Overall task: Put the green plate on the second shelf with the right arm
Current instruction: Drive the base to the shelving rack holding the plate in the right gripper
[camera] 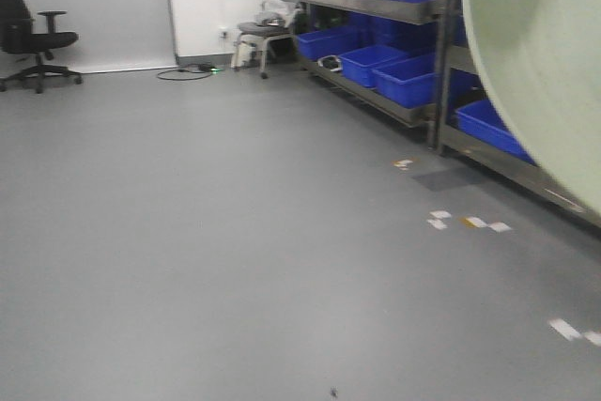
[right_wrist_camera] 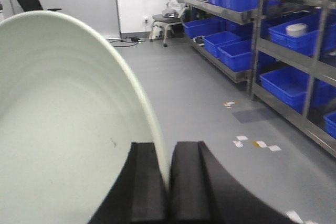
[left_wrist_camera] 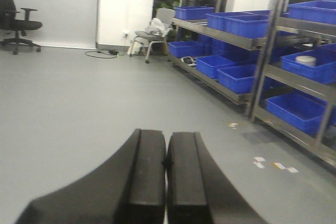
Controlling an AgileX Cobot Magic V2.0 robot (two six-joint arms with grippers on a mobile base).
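Observation:
The pale green plate (right_wrist_camera: 63, 119) fills the left of the right wrist view, held on edge. My right gripper (right_wrist_camera: 167, 153) is shut on its rim, one black finger on each side. In the front view the same green plate (camera: 545, 53) hangs large at the upper right, in front of the shelving. My left gripper (left_wrist_camera: 166, 145) is shut with nothing in it, its two black fingers pressed together above the grey floor. The metal shelf rack (left_wrist_camera: 273, 40) with several levels stands along the right; a middle shelf board (right_wrist_camera: 294, 59) carries blue bins.
Blue bins (left_wrist_camera: 239, 77) sit on the rack's levels; one bin holds a white round object (left_wrist_camera: 305, 60). A chair with clothes (camera: 263, 35) stands by the far wall, a black office chair (camera: 33, 39) at far left. Cables (camera: 188, 70) and tape marks (camera: 470, 223) lie on the floor.

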